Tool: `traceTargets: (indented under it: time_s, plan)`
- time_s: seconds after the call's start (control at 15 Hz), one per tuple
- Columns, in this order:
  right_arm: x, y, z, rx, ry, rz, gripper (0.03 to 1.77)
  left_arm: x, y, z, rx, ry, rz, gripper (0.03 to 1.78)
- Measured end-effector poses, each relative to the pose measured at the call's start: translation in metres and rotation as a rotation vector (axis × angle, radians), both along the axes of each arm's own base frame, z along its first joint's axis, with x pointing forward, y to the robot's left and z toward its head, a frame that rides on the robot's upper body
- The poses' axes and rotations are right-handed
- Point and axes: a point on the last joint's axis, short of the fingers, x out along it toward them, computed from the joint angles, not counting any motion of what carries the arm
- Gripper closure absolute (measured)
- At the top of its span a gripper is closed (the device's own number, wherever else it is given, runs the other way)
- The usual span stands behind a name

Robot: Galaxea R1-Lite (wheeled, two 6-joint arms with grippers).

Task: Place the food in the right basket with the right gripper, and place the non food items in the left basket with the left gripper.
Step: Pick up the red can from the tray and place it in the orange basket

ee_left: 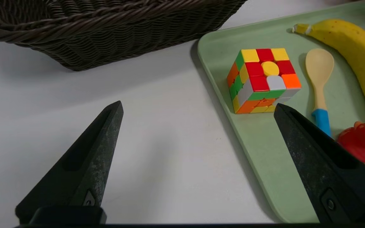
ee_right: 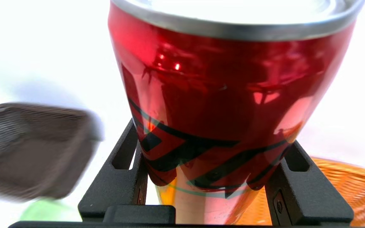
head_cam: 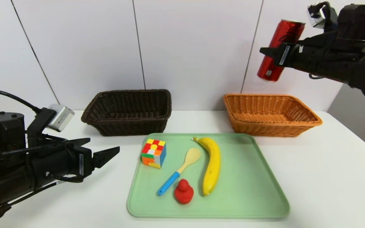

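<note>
High above the orange-tan right basket, my right gripper is shut on the red drink can, which tilts slightly; the can fills the right wrist view between the black fingers. The banana, puzzle cube, spoon and red duck lie on the green tray. My left gripper hovers open over the table left of the tray, nothing between its fingers; the cube sits just beyond it. The dark brown left basket stands behind.
The white table meets a white wall behind both baskets. The table's right edge falls away near the orange-tan basket. The dark basket's wall stands just beyond my left gripper.
</note>
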Motion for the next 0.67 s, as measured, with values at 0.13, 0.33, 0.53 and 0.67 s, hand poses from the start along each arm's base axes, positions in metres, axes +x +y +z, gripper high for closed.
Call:
traceTargets:
  time_s: [0.13,0.33,0.53,0.67]
  plan:
    - [0.025,-0.013,-0.016,-0.005,0.036,-0.037,0.83,0.004,-0.001,0.004,-0.003,0.003,0.000,0.12]
    - [0.054,-0.025,-0.045,-0.010,0.079,-0.074,0.83,0.010,-0.005,0.007,-0.006,-0.004,-0.008,0.12]
    - [0.076,-0.028,-0.071,-0.012,0.079,-0.091,0.83,0.015,-0.009,0.008,-0.005,-0.002,-0.018,0.12]
    - [0.087,-0.028,-0.089,-0.015,0.102,-0.094,0.83,0.017,-0.010,0.007,-0.003,0.005,-0.020,0.12]
